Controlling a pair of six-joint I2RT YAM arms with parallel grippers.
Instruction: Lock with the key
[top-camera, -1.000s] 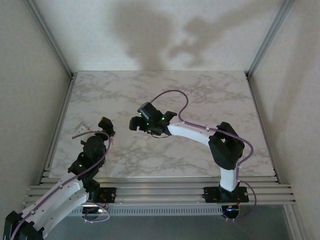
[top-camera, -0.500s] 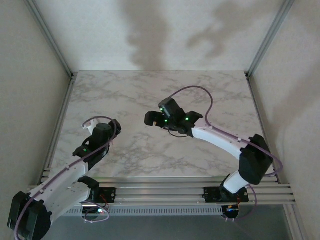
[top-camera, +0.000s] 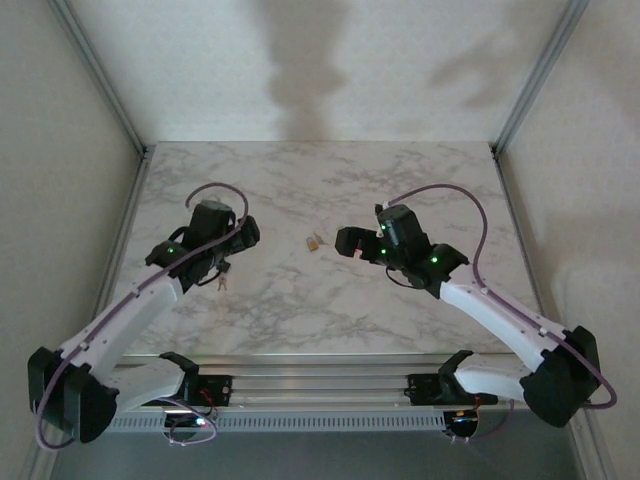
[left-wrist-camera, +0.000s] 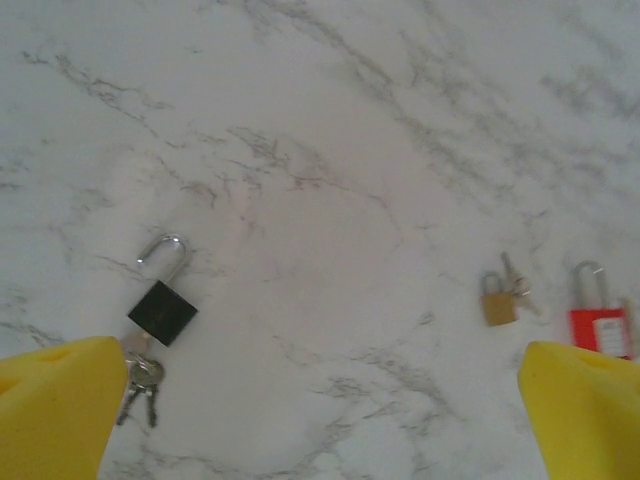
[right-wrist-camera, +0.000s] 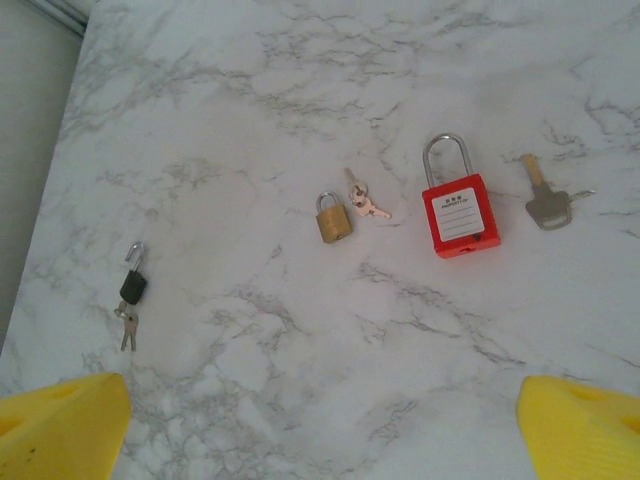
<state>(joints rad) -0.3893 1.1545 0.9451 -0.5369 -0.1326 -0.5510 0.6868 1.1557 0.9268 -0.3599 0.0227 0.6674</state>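
We are hovering over the marble surface (right-wrist-camera: 300, 380), both pairs of jaws spread wide and empty. The red padlock (right-wrist-camera: 459, 218) is lying near the brass padlock (right-wrist-camera: 334, 220), its loose key (right-wrist-camera: 546, 205) just beside it; the black padlock with its keys, at the left, is probably our target. We should be descending squarely and pinching the key's bow, not the blade.

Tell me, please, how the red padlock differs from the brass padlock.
The red padlock is larger than the brass padlock, with a longer shackle. The red padlock bears a white label; the brass padlock is plain. Small keys lie close beside the brass padlock; a bigger key lies apart from the red padlock. Both lie flat on the table, shackles pointing the same way.
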